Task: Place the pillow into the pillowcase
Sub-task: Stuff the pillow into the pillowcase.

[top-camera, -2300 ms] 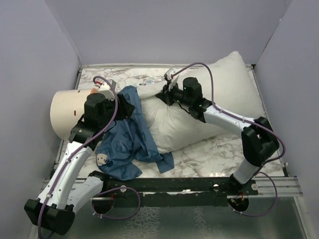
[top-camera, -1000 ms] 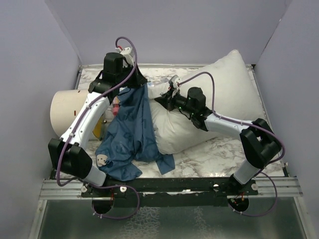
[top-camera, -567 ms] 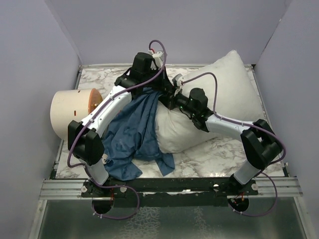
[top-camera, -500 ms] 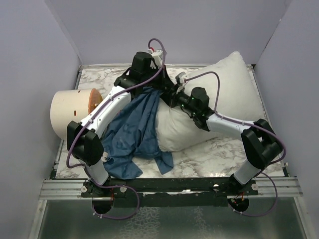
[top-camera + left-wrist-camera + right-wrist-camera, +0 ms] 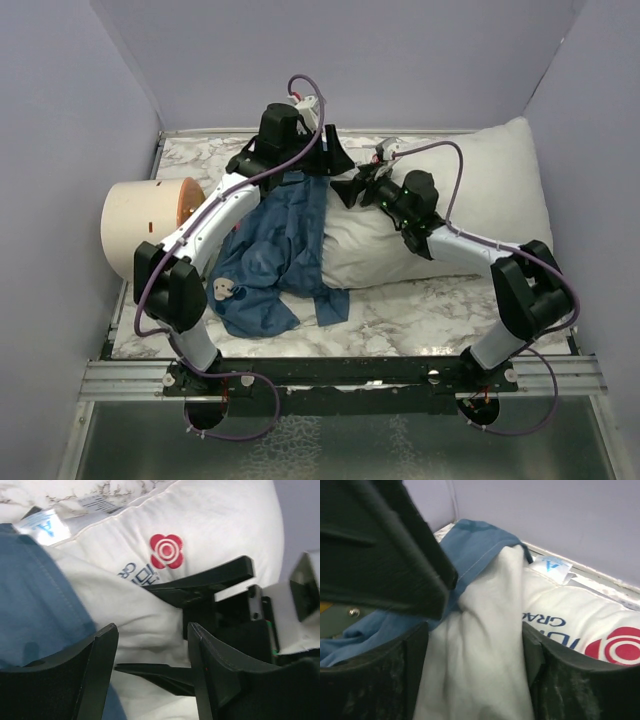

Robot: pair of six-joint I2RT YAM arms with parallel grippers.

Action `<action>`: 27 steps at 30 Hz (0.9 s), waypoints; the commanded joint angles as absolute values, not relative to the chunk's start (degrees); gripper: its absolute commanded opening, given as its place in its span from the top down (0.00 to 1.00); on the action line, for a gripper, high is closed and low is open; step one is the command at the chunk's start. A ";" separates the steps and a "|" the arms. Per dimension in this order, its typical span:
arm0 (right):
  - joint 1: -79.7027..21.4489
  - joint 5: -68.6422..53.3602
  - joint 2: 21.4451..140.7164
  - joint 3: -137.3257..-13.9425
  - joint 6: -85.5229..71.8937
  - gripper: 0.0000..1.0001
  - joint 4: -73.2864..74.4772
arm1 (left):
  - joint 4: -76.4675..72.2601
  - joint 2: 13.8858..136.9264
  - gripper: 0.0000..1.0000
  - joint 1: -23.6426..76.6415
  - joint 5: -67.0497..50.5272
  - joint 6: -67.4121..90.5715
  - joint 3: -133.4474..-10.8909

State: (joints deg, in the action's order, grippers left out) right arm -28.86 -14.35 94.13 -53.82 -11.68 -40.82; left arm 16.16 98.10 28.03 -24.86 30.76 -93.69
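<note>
Item: pillow [image 5: 470, 200], white and plump, lying across the right half of the table with its far end against the right wall; red logo [image 5: 166, 551] and dark print near the end facing the arms. I judge it light, soft and springy. It should yield under the fingers and bulge back, so I would take a deep pinch at the corner or seam near the logo, not on the fat middle. Item: pillowcase [image 5: 275, 245], blue and limp, heaped left of centre with its upper edge drawn over the pillow's near end. It looks thin and likely to slip and collapse, so it is best taken at the hem of the mouth. Left gripper [image 5: 150, 630]: jaws apart, nothing pinched, pillow showing through the gap and blue cloth just outside one finger. I cannot tell whether the hem is hooked on it. Right gripper [image 5: 474, 635]: open around a thick fold of pillow. Surface: marble-patterned table [image 5: 420, 300], smooth, so cloth should slide. Room: plain lavender walls [image 5: 400, 60] close on three sides; a beige drum [image 5: 135, 225] on its side at the left edge.
</note>
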 commanded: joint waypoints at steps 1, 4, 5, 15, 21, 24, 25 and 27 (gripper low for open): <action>-28.48 -19.42 87.47 -50.16 -7.18 0.25 -34.30 | 19.11 90.35 0.39 26.62 -17.50 25.15 -91.29; -28.43 -21.47 82.20 -49.91 -5.71 0.20 -30.60 | 18.80 82.18 0.35 26.13 -15.68 23.51 -83.99; -28.43 -22.41 80.53 -49.98 -5.43 0.19 -29.58 | 18.02 79.09 0.35 26.15 -15.90 23.56 -80.54; -31.32 -44.42 67.86 -51.18 -0.29 0.19 -12.50 | 0.20 48.56 0.39 30.63 -18.39 42.04 -39.22; -39.39 -25.69 64.78 -48.99 2.32 0.19 5.00 | 0.54 47.44 0.44 38.62 -7.65 46.32 -32.80; -39.71 -16.47 64.91 -47.54 0.79 0.19 9.31 | 1.48 50.39 0.44 39.62 -3.44 46.15 -32.70; -39.72 -14.33 64.87 -47.03 0.34 0.19 9.81 | 1.04 51.57 0.44 39.59 -2.86 45.99 -32.70; -39.73 -11.27 64.90 -46.17 -0.34 0.19 9.67 | -0.56 54.04 0.44 39.58 -2.19 45.91 -32.65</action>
State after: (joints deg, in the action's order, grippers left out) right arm -39.83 -24.25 64.99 -48.82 0.64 0.80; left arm 3.55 50.59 39.35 -8.60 44.53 -32.23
